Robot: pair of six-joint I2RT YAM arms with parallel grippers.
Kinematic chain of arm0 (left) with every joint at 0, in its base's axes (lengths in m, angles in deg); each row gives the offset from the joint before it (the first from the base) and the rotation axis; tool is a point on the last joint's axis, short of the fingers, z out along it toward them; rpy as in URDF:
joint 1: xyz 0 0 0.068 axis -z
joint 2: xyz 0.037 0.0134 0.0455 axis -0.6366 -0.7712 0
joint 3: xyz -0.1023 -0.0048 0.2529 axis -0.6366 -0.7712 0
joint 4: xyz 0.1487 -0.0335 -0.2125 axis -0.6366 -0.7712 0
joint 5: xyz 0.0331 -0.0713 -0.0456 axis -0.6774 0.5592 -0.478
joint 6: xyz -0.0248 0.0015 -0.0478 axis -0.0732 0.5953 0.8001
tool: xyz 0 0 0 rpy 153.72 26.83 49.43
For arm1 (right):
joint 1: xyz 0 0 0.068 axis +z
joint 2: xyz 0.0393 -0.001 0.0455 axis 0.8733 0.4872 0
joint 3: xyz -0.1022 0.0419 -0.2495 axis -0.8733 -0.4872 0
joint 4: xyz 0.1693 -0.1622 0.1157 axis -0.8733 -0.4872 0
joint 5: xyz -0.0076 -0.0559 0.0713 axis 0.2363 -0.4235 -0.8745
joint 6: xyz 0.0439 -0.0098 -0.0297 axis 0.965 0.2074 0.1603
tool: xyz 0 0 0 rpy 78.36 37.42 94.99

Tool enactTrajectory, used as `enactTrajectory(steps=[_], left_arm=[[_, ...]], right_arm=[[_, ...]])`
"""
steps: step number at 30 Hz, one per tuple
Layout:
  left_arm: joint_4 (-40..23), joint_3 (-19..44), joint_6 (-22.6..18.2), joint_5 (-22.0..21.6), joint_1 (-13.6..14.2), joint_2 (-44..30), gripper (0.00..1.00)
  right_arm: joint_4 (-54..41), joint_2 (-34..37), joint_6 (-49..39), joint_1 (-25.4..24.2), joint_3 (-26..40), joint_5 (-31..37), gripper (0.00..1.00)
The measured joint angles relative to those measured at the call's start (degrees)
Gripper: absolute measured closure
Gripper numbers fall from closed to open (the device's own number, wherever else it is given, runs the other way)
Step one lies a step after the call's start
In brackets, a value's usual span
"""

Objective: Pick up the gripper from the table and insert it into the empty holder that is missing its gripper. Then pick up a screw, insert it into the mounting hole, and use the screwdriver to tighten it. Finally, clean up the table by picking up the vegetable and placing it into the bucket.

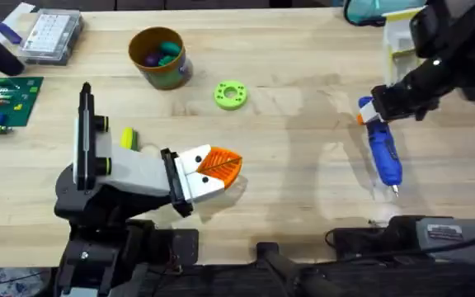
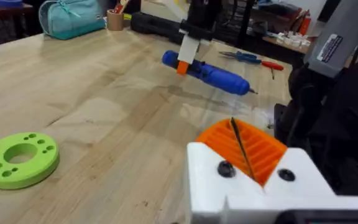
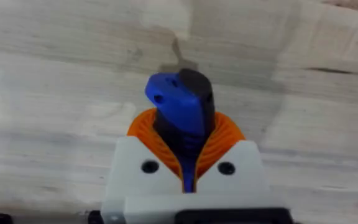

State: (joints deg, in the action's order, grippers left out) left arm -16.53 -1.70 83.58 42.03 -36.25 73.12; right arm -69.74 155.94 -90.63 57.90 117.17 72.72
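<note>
A: Going left to right, what could go wrong here?

B: At far left sits the holder [image 1: 122, 169], a blocky white-and-grey arm body on a black stand, with yellow-green knobs; the small gripper [image 1: 219, 163], an orange ribbed leaf on a white base, is seated at its end; from above I cannot tell whether a screw is in, so it may slip out if bumped. The left gripper [image 2: 242, 146] has its orange ribbed pads pressed together on nothing; swinging wide, it could knock the flat lime-green ring [image 1: 231, 94], smooth plastic with small holes.

A: And the bucket?

B: The round mustard-yellow bucket [image 1: 160, 57] stands behind, well apart, with purple and teal pieces inside; tipping it would spill them.

A: Further right?

B: The right gripper [image 3: 188, 146] is clenched on the blue screwdriver [image 1: 383, 152], a smooth pen-shaped tool; its thin metal tip sits at or just above the pale wooden table [image 1: 303, 165]; the slick barrel could twist in the pads, or the tip could catch the wood.
</note>
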Motion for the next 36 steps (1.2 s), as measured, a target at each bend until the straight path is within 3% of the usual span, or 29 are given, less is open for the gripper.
enactTrajectory(steps=[12, 20, 30, 36], left_arm=[[0.00, 0.00, 0.00, 0.00, 0.00, 0.01, 0.987], [0.00, 0.00, 0.00, 0.00, 0.00, 0.01, 0.987], [0.00, 0.00, 0.00, 0.00, 0.00, -0.01, 0.987], [0.00, 0.00, -0.01, 0.00, 0.00, 0.00, 0.987]], right_arm=[[-11.42, -6.27, -0.21, 0.02, 13.92, -0.09, 0.954], [-11.96, -14.41, -0.22, 0.02, 17.99, -2.38, 0.955], [-9.00, -24.16, 0.02, 0.02, 18.90, -16.57, 0.955], [-1.82, -28.92, 1.42, 0.03, 18.90, -23.81, 0.954]])
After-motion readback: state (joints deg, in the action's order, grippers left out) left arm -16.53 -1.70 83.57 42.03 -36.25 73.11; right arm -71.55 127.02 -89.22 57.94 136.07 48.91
